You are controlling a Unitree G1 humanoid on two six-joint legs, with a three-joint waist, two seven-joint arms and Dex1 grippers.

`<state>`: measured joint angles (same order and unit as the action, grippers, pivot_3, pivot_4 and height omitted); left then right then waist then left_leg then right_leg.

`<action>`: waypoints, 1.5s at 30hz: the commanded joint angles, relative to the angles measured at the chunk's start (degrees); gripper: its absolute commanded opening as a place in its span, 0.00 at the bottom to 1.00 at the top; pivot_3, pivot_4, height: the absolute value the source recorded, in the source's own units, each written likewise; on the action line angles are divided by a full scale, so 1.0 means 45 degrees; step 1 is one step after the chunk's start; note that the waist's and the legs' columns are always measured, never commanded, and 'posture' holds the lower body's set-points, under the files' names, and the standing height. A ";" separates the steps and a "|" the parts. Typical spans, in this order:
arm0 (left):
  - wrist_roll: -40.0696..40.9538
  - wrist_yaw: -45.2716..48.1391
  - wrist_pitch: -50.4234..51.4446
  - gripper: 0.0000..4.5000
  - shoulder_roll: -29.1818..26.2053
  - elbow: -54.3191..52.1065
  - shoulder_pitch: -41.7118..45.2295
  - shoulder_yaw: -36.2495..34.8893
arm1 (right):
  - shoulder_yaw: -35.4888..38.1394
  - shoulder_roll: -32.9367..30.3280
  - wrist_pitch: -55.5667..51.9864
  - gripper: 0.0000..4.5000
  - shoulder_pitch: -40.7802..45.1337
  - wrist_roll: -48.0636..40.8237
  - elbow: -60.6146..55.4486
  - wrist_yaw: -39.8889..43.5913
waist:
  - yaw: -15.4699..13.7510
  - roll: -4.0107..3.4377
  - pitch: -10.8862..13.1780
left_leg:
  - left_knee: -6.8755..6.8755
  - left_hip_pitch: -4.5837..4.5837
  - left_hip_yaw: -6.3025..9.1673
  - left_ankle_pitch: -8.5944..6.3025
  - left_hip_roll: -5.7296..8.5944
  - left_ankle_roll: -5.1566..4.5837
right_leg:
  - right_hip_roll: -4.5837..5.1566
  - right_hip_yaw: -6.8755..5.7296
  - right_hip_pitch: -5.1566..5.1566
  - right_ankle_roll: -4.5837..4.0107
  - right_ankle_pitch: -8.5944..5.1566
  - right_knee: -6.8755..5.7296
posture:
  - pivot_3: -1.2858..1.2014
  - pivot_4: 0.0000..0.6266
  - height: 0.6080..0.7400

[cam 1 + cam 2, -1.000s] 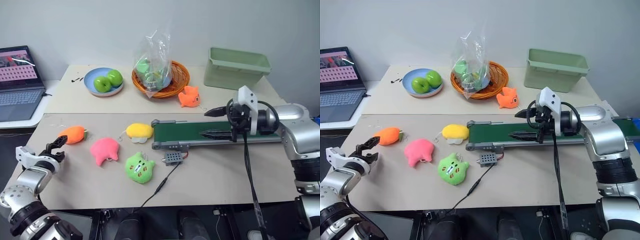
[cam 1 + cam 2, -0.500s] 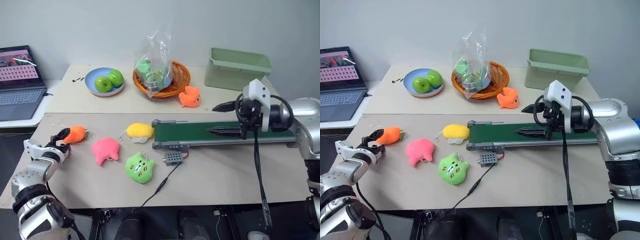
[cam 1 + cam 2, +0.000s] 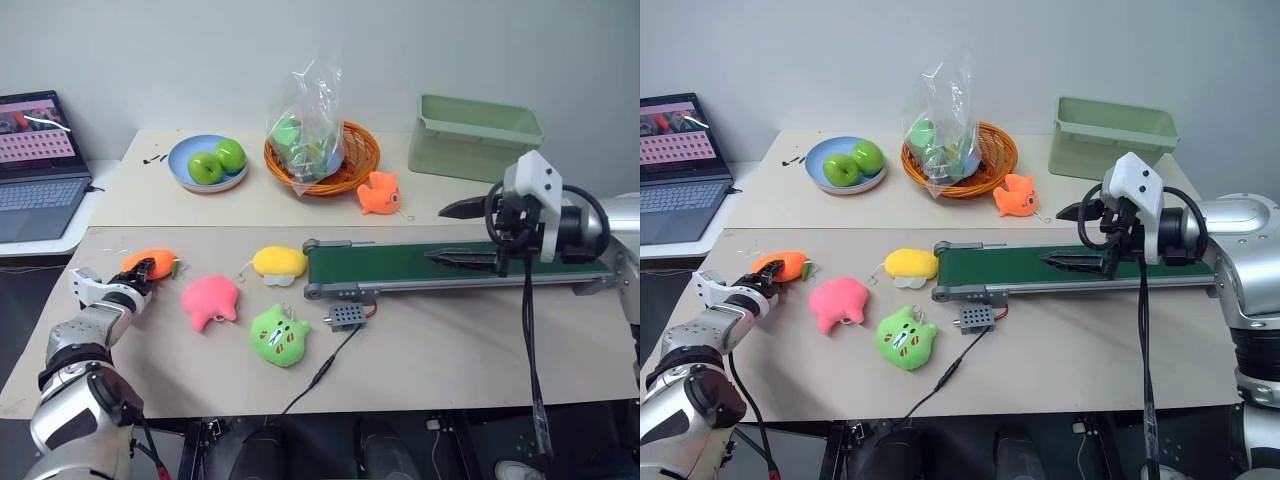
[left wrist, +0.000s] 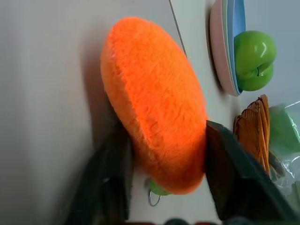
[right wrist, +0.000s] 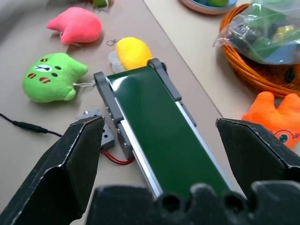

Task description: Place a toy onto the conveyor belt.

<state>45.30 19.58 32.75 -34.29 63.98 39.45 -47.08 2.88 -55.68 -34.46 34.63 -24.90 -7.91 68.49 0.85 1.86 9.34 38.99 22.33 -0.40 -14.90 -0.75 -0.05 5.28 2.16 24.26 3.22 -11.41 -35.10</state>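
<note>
On the beige counter [image 3: 430, 345], your left gripper [image 3: 138, 274] has its fingers pressed to both flanks of the carrot toy [image 3: 150, 263], well left of the conveyor belt [image 3: 400, 262], over which your right gripper [image 3: 462, 232] hangs spread wide and empty.

We see the toy [image 3: 148, 263], an orange carrot-shaped plush with a bit of green at one end, lying flat on the table near its left edge. The conveyor belt [image 3: 400, 262], a long dark green strip in a grey metal frame, lies well apart to the right, its surface bare.
</note>
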 commanded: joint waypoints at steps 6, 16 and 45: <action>0.0413 0.0659 -0.0149 0.00 -0.0404 -0.1331 0.0268 -0.0347 | 0.0205 -0.0109 0.0089 1.00 0.0341 -0.0052 -0.0076 -0.0109 | -0.0005 0.0004 0.0003 | 0.0000 0.0003 0.0000 0.0000 -0.0001 0.0000 | 0.0000 -0.0001 0.0002 0.0001 0.0000 0.0002 | 0.52 0.24 1.00; -0.0898 0.0893 -0.0703 0.00 0.0321 -0.9836 -0.0280 0.2891 | -0.0055 0.0146 0.0288 1.00 0.0544 0.0073 0.0257 -0.0120 | -0.0091 0.0022 0.0013 | 0.0000 0.0034 0.0007 0.0000 -0.0001 0.0002 | 0.0008 -0.0001 0.0005 0.0016 0.0014 -0.0004 | 0.52 0.24 1.00; -1.8265 -0.0495 -1.6296 0.00 0.0807 -0.7797 0.3547 1.7411 | 0.2169 -0.0067 -0.0847 1.00 -0.2174 -0.0940 -0.2257 -0.1843 | -0.0345 0.0019 0.0016 | 0.0033 0.0074 -0.0003 -0.0004 0.0007 -0.0015 | -0.0003 0.0002 0.0009 0.0026 0.0023 0.0024 | 0.52 0.24 1.00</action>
<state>-35.26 19.68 -37.67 -31.30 27.10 53.76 30.94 9.69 -54.77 -37.59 25.15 -27.97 -15.79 61.08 -0.70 1.94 9.41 39.14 22.67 -0.42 -14.92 -0.71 -0.12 5.26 2.17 24.30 3.34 -11.30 -34.99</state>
